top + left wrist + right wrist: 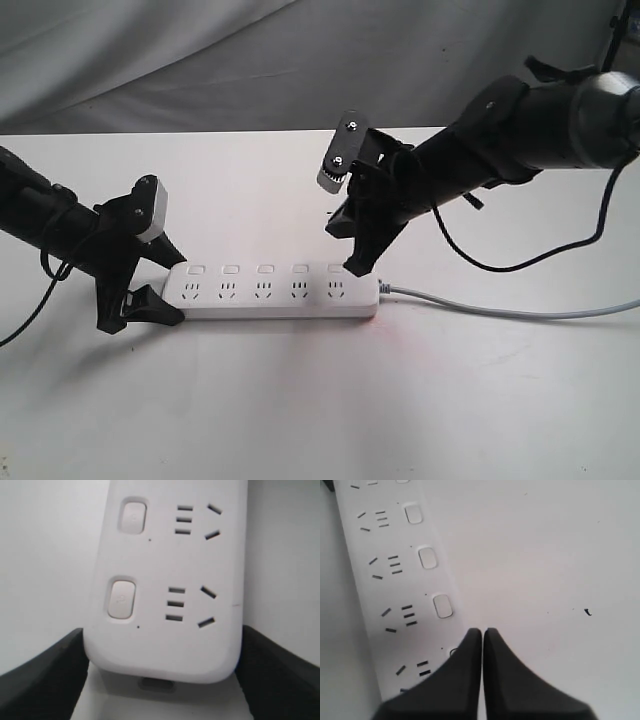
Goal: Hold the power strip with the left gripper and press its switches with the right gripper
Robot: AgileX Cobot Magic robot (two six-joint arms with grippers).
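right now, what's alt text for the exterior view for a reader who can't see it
A white power strip lies on a white table, its left end clamped by the left end effector. The right end effector, fingers shut, points down at the strip's right end by the last switch; a grey cable trails right.

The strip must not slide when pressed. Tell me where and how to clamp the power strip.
Clamp the power strip at its rounded end opposite the cable, approaching along its length, one finger on each long edge. It lies flat and is narrow there, and the switches stay uncovered. The left gripper straddles it so.
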